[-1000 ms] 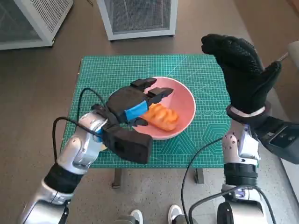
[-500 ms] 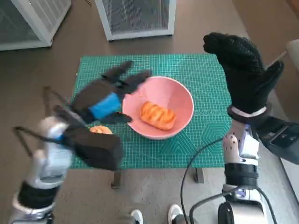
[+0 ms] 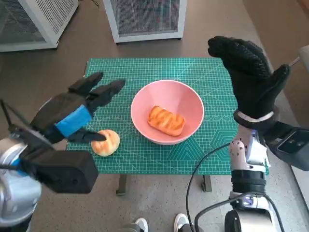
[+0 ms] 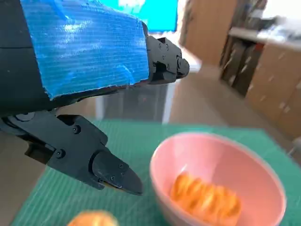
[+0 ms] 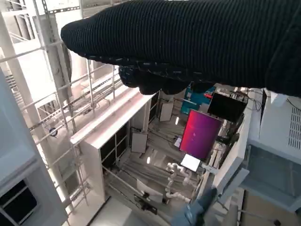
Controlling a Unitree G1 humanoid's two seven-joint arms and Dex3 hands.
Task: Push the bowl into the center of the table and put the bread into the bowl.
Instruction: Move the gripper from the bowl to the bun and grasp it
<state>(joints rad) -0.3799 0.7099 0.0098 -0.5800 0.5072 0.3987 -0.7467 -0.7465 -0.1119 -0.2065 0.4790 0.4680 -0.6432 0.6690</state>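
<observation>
Bowl (image 3: 167,112) sits mid-mat (image 3: 203,72), bread (image 3: 166,120) inside it. Second bun (image 3: 105,142) on the mat near the front left edge. Left hand (image 3: 75,112) hovers above that bun, fingers spread, empty. Right hand (image 3: 251,77) raised off the table's right side, splayed wide, empty.

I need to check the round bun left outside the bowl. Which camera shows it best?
The head view: the whole round bun lies on the green mat beside the pink bowl, just under the left hand. The left wrist view catches only its blurred top at the picture's edge; the right wrist view misses it.
</observation>
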